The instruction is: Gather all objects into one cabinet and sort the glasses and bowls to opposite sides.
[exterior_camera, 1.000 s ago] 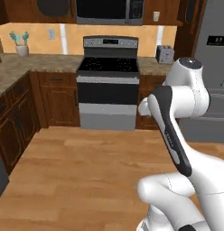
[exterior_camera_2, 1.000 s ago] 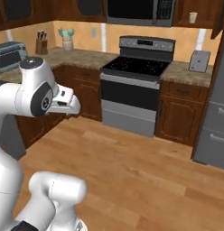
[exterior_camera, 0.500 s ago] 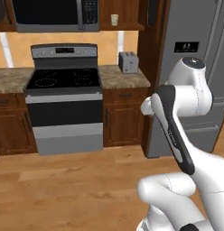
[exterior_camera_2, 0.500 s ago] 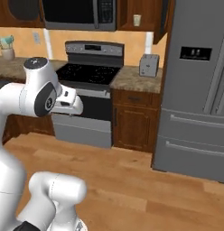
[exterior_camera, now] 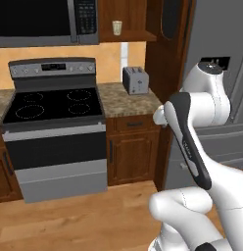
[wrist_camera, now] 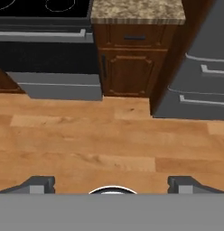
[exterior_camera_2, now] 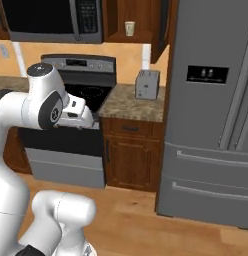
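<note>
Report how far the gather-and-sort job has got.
Done: nothing that shows. One cream glass stands on the shelf above the toaster, beside the microwave.
In hand: nothing; the gripper is open and empty, pointed at the wooden floor before the stove and fridge.
Left: find the other glass and the bowl, put them in one cabinet, glasses and bowl at opposite sides.
</note>
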